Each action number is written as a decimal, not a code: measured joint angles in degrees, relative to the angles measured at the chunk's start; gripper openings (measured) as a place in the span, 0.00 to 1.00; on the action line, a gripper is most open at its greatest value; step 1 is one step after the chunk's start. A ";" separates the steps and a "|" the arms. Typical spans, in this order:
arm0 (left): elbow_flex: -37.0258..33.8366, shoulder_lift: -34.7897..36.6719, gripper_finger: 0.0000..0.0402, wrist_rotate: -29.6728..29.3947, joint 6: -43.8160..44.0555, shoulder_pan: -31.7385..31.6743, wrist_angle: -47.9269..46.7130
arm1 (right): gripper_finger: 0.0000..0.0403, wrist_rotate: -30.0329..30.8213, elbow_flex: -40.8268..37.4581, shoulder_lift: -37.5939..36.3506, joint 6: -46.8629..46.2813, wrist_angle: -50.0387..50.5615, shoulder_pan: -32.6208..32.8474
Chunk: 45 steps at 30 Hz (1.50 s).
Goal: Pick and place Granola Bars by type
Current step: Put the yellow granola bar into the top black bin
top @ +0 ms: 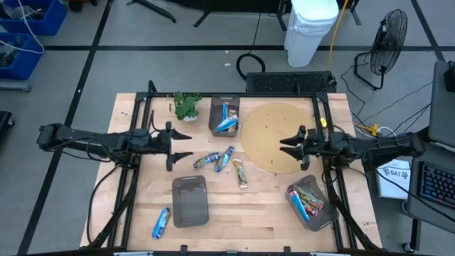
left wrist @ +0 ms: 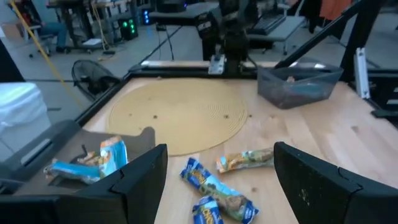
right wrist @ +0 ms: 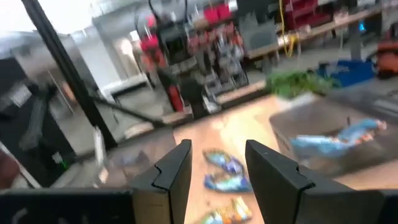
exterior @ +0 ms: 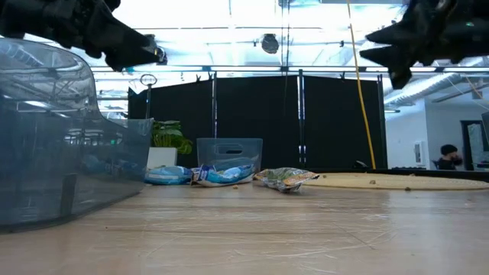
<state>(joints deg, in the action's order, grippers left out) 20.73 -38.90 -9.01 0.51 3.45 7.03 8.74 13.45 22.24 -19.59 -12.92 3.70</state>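
Observation:
Three granola bars lie loose at mid-table: two blue ones (top: 206, 161) (top: 226, 158) and a tan one (top: 242, 173). Another blue bar (top: 161, 222) lies near the front-left corner. More blue bars sit in the far bin (top: 224, 117), and reddish and blue ones in the right bin (top: 311, 203). My left gripper (top: 183, 146) hovers open just left of the loose bars, which show between its fingers (left wrist: 221, 149). My right gripper (top: 286, 145) hangs open over the round mat, facing the same bars (right wrist: 217, 146). Both are high above the table in the low view (exterior: 141, 52) (exterior: 382, 46).
An empty grey bin (top: 190, 201) stands at front left and fills the low view's left side (exterior: 46, 137). A round cork mat (top: 274, 136) lies right of centre. A small green plant (top: 186, 105) stands by the far edge. Bare wood shows along the near edge.

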 joint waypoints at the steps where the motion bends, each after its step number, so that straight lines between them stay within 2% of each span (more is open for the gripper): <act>1: -0.04 0.47 0.74 0.21 -0.02 0.16 0.09 | 0.35 -0.03 1.24 2.34 0.67 0.22 0.34; 7: -6.23 4.52 0.74 4.26 0.21 0.44 4.62 | 0.35 0.10 10.39 18.55 4.79 -0.10 3.51; 13: -14.40 11.33 0.74 1.20 4.33 0.37 9.58 | 0.35 0.42 22.85 34.46 5.48 9.37 7.28; 19: -15.43 17.39 0.74 1.06 4.77 0.39 6.48 | 0.35 0.35 34.42 48.32 0.49 18.12 9.53; 25: -15.43 21.21 0.74 1.02 5.81 0.39 -0.86 | 0.35 0.02 44.52 59.99 -8.57 32.78 9.94; 29: -15.43 23.04 0.74 1.50 5.84 0.39 -3.84 | 0.35 -3.10 47.23 65.53 -13.59 35.89 9.93; 36: -15.43 27.98 0.74 1.50 3.11 0.39 -10.19 | 0.35 -4.43 47.28 70.45 -22.20 35.90 9.10; 45: -15.43 35.43 0.74 2.10 2.50 0.39 -16.78 | 0.35 -4.38 47.26 75.38 -24.70 32.61 9.02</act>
<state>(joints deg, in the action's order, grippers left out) 5.30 -3.47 -6.91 3.01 3.84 -9.75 4.36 60.71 97.62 -44.29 19.70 12.71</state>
